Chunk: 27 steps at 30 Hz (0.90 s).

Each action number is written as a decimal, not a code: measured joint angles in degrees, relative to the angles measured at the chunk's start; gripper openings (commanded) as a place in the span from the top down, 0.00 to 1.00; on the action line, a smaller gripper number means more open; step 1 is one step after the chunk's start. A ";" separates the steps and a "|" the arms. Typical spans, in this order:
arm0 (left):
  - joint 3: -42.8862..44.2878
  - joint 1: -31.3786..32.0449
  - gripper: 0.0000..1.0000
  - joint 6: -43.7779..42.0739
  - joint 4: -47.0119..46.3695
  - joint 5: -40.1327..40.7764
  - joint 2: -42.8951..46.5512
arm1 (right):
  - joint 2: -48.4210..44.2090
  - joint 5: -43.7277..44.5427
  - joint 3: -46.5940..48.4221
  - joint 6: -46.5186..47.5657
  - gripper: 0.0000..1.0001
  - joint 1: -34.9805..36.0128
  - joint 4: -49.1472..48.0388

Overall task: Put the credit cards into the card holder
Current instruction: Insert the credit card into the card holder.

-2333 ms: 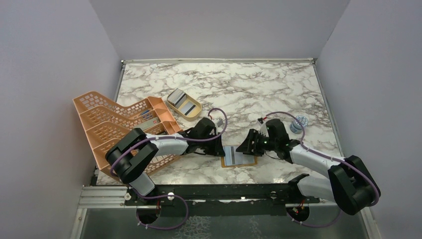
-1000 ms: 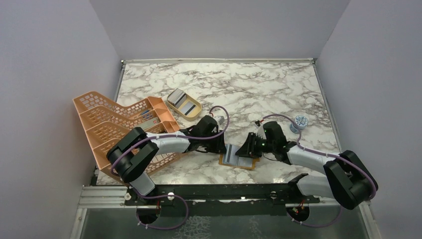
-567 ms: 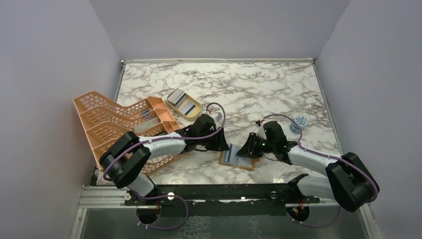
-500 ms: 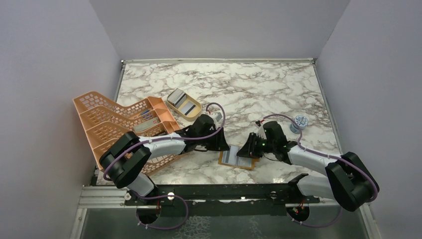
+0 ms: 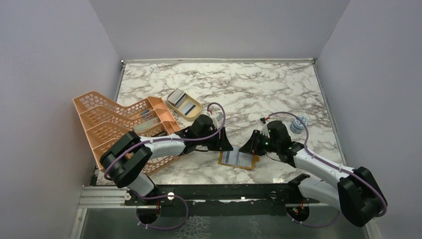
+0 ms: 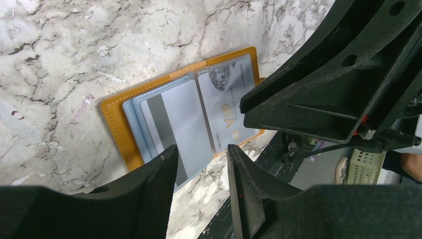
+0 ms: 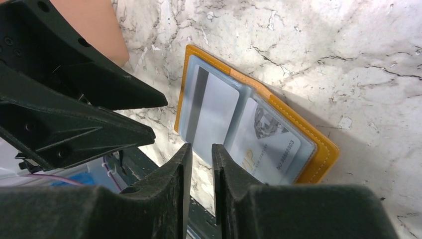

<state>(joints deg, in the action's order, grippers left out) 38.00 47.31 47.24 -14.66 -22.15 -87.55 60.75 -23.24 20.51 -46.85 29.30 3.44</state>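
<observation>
Near the front edge of the marble worktop [image 5: 239,89], the card holder [image 5: 239,159] lies open and flat, its near-left leaf lying flat as it was half a second ago. The left tool [image 6: 201,154] has let go, its fingers spread with nothing between them. The right tool [image 7: 200,149], fingers narrowly apart and also empty, is still at the holder's right side. A striped card [image 6: 174,124] sits in one grey-blue pocket and a VIP card [image 6: 224,104] in the facing one, which suggests this insertion is finished. Further back, a tan dish [image 5: 195,113] beside the peach rack [image 5: 107,124] holds further cards [image 5: 183,103], so the job looks only partly done, with the right tool closing at the holder the likely next move.
</observation>
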 measured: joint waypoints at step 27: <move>-5.14 -2.23 0.45 1.97 -6.36 -1.03 0.98 | 10.91 3.17 1.92 -0.98 0.92 3.96 0.35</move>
<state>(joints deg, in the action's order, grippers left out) 32.86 45.08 49.21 -21.02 -23.18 -86.56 71.66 -20.08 22.44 -47.83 33.26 3.79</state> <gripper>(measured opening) 0.541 0.089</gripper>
